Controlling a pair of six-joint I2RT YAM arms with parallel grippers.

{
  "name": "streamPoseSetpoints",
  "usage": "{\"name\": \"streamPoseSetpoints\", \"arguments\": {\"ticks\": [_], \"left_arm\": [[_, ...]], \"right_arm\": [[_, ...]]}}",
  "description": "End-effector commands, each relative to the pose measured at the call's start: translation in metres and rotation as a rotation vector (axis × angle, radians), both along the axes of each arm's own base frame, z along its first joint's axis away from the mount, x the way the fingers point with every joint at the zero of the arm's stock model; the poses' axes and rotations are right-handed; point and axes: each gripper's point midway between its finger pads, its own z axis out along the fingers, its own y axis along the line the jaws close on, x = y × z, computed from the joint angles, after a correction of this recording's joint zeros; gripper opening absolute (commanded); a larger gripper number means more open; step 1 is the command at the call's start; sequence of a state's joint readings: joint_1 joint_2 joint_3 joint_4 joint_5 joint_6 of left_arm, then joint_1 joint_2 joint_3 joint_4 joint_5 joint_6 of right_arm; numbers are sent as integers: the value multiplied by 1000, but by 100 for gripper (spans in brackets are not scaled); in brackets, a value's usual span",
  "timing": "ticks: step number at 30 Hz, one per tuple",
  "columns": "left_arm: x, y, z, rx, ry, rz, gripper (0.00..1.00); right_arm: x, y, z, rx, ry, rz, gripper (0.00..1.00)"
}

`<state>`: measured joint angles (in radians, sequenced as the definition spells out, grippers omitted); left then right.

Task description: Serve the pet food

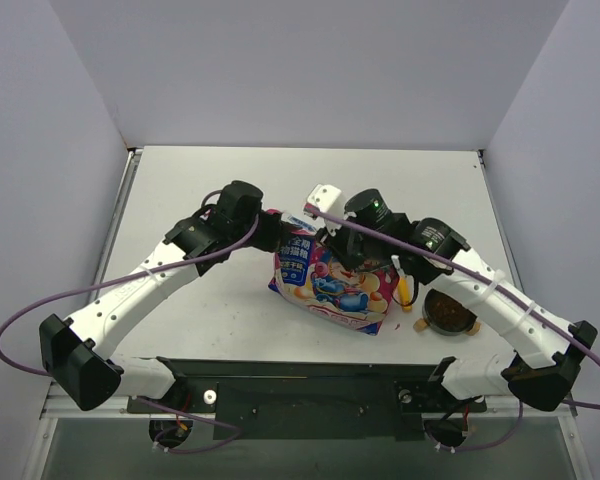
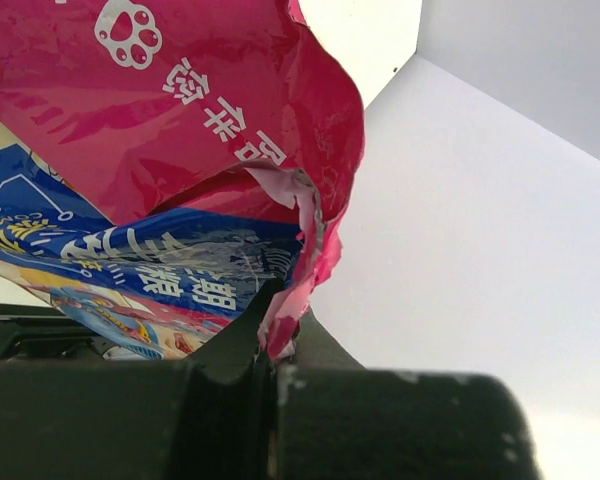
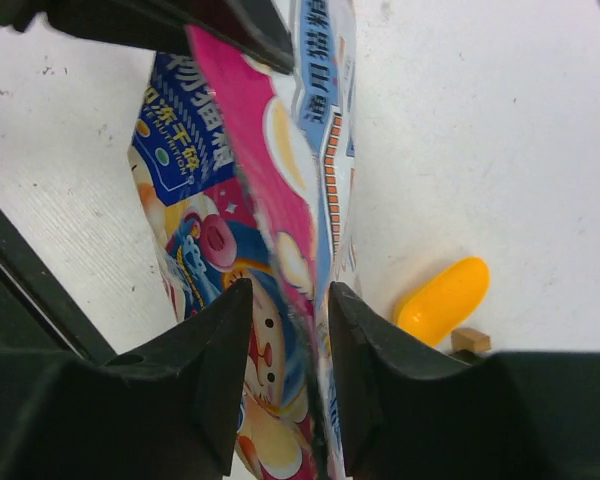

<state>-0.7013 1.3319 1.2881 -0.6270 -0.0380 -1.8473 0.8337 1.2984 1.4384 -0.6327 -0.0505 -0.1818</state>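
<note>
Kibble (image 1: 448, 312) lies in a black bowl (image 1: 426, 322) at the lower right of the top view, partly under the right arm and apart from both grippers at centre. The left gripper (image 2: 280, 350) is pinched on the printed bag's (image 1: 335, 285) edge. The right gripper (image 3: 288, 330) straddles the bag, but I cannot tell whether it clamps.

Small dark-brown kibble pellets (image 1: 446, 312), loose granular mass, lying in a black round bowl (image 1: 450, 333) -- bowl upright on the white table (image 1: 210, 200), right side near the front edge, far rim hidden under the right arm (image 1: 500, 300), single pellets too small to resolve.
</note>
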Motion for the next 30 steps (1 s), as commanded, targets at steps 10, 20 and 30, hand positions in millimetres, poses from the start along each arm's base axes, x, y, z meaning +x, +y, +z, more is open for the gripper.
{"name": "streamPoseSetpoints", "arguments": {"ticks": [10, 20, 30], "left_arm": [[3, 0, 38, -69, -13, 18, 0], [4, 0, 37, -93, 3, 28, 0], [4, 0, 38, -108, -20, 25, 30]], "right_arm": [[23, -5, 27, -376, -449, -57, 41], [26, 20, 18, -429, -437, 14, 34], [11, 28, 24, -210, -211, 50, 0]]}}
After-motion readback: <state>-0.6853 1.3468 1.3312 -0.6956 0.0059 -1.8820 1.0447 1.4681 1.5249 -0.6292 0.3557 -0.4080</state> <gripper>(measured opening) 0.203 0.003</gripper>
